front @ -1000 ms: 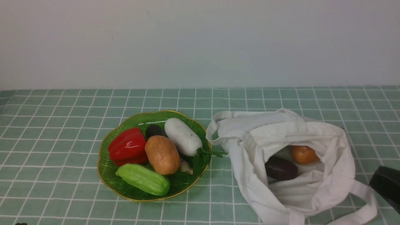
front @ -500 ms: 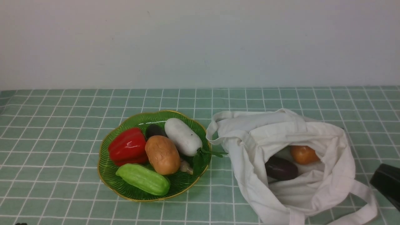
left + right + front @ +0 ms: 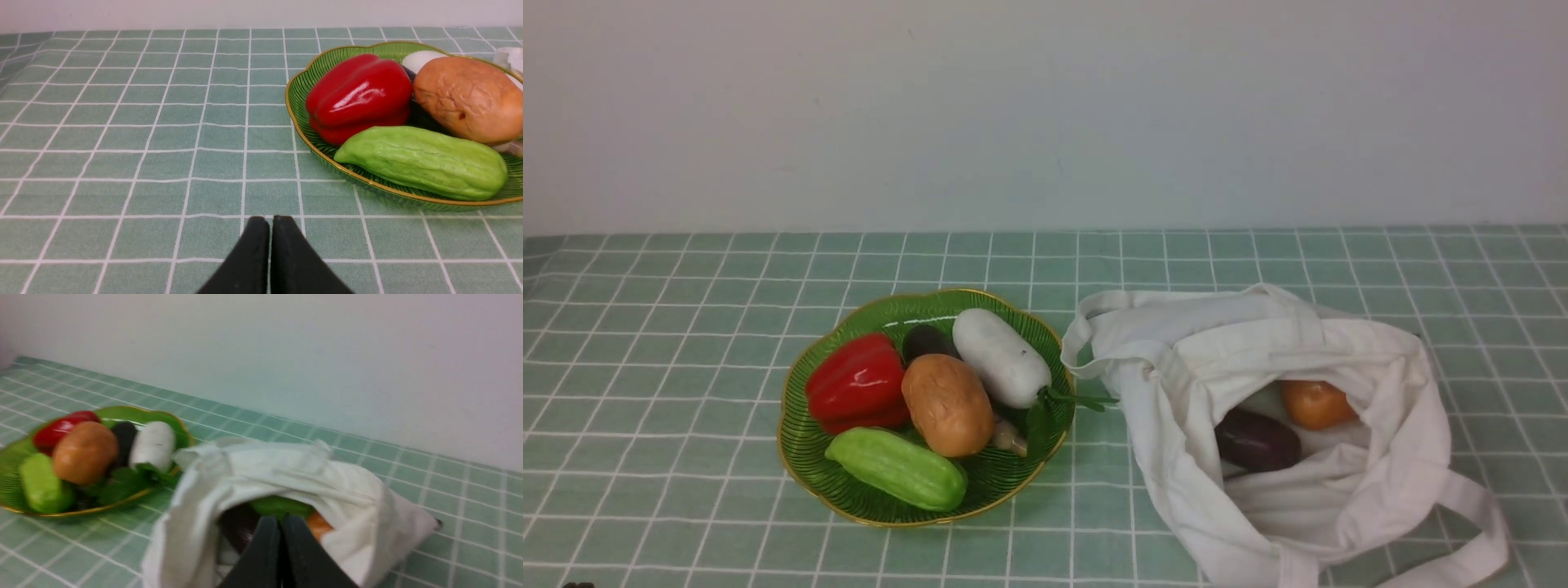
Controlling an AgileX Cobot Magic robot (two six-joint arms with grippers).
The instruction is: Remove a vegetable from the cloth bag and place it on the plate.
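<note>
Potato-like vegetable (image 3: pixel 947 404) rests on green plate (image 3: pixel 800 441) beside cloth bag (image 3: pixel 1176 359); left gripper (image 3: pixel 270 222) and right gripper (image 3: pixel 280 522) both have jaws together.

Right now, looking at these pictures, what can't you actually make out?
- Cloth bag: its folds hide its depths in the front view; only the dark purple eggplant and part of the orange one show.
- Green thing in the bag: right wrist view is blurred; the right gripper covers part.
- Small pale item on the plate: the vegetable hides most.
- Both arms: outside the front view.
</note>
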